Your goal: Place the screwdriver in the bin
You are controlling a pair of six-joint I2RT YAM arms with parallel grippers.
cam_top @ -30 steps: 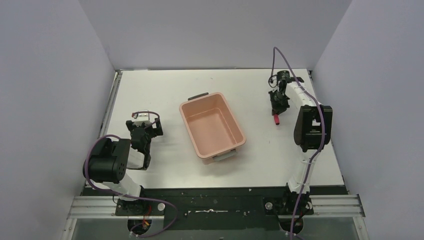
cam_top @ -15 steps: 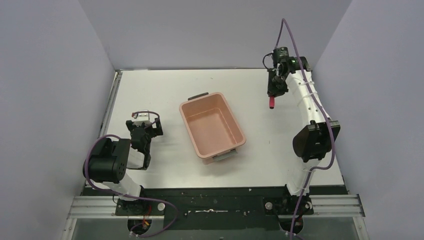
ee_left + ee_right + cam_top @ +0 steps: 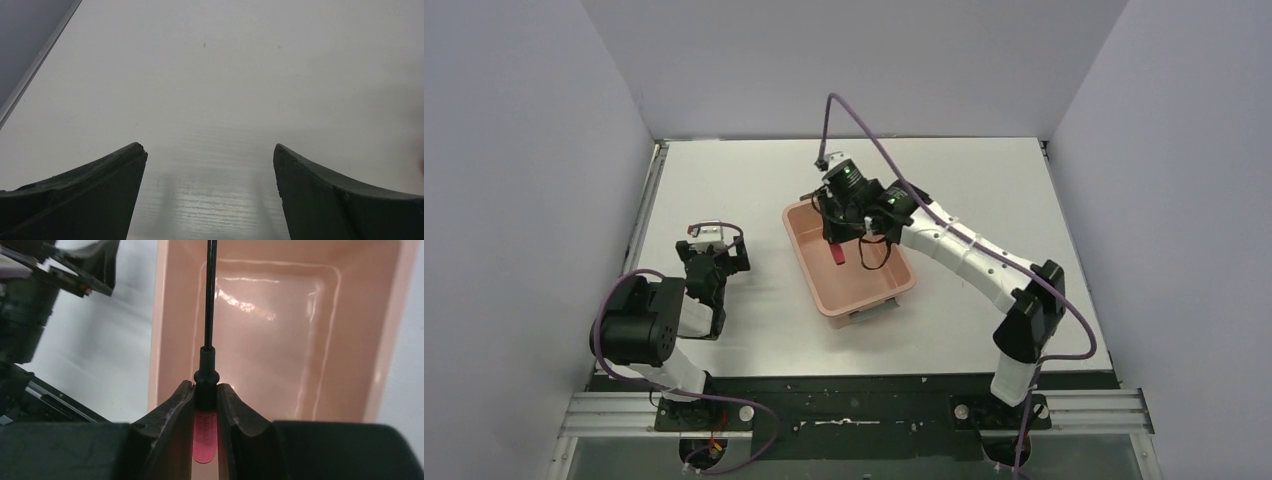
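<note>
The salmon-pink bin (image 3: 884, 290) sits mid-table. My right gripper (image 3: 835, 233) hangs over its far half, shut on the screwdriver (image 3: 838, 253), whose red handle points down into the bin. In the right wrist view the jaws pinch the black collar and red handle of the screwdriver (image 3: 205, 435), the slim black shaft runs up the frame, and the bin's floor (image 3: 280, 340) lies below. My left gripper (image 3: 707, 262) rests at the left of the table, open and empty; in its wrist view (image 3: 210, 150) the fingers stand wide apart over bare white table.
The bin has dark grey handle clips at its short ends (image 3: 820, 191). White walls close in the table on three sides. The left arm's gripper (image 3: 30, 300) shows at the upper left of the right wrist view.
My right arm has swung from the far right of the table leftwards, carrying the screwdriver to above the bin. The left arm has not moved.
</note>
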